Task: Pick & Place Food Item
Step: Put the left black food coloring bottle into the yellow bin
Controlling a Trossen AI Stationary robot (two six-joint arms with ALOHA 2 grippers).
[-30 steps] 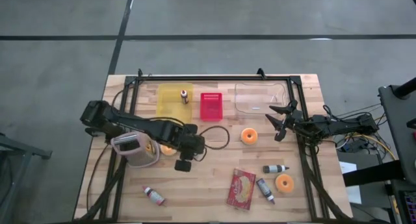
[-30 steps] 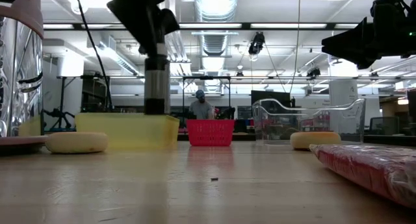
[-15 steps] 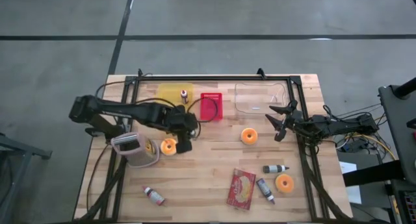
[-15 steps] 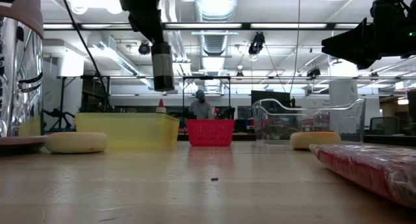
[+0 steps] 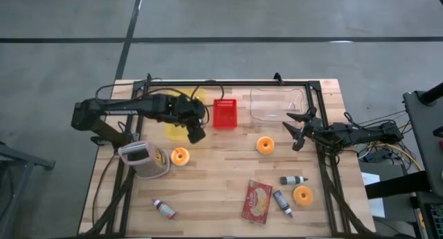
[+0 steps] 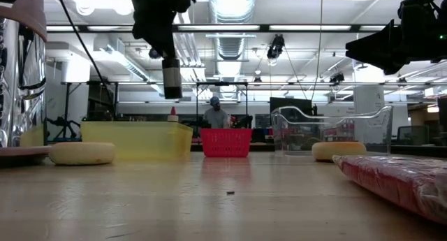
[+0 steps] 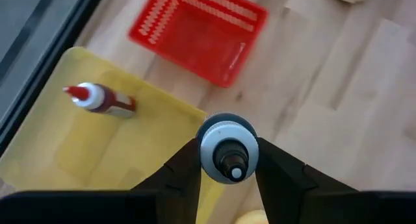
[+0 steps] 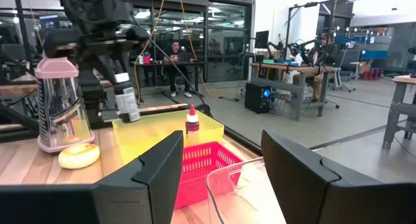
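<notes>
Since a second earlier the left arm had swung from the table's lower middle toward the upper left of the high view, carrying its load clear of the doughnut it had hovered by. The left gripper now hung over the near edge of the yellow bin, its fingers pinching a small grey-capped bottle held upright, cap end toward the wrist camera. In the low view that bottle hung in the upper left, well above the yellow bin's rim. A second bottle with a red tip already stood upright inside the yellow bin. The red basket stood just right of the bin, and the clear tray farther right along the upper edge.

The right gripper waited at right of centre, fingers spread and holding nothing, unmoved. Another doughnut lay just left of it. At lower right lay a red packet, two more bottles and a third doughnut. A pink-topped grater stood at left, and one more small bottle lay at lower left.
</notes>
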